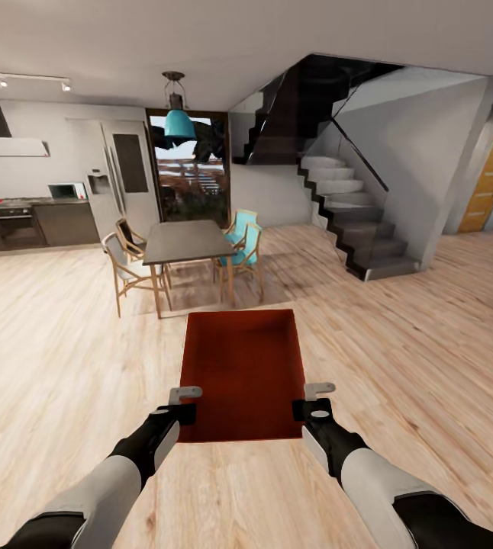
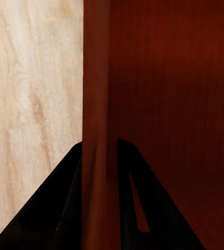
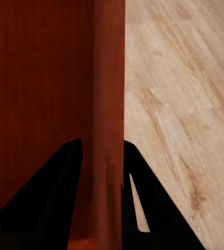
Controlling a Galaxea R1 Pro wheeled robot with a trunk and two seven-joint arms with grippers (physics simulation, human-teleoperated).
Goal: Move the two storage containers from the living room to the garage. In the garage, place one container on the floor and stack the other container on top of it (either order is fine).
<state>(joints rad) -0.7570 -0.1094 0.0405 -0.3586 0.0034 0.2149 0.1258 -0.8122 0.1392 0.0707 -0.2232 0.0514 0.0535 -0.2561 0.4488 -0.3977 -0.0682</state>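
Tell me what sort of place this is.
Likely an open-plan home: a kitchen counter with fridge, a dining table with chairs on a wood-plank floor, and a staircase. Both grippers hold a red-orange storage container.

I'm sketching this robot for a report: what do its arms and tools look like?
Both arms have light grey forearm shells with black sections at elbow and wrist. The left tool and right tool are black, each topped by a small grey bracket. In the wrist views their fingers look black and wedge-shaped.

Bright, even light; soft, wide-angle-warped render.
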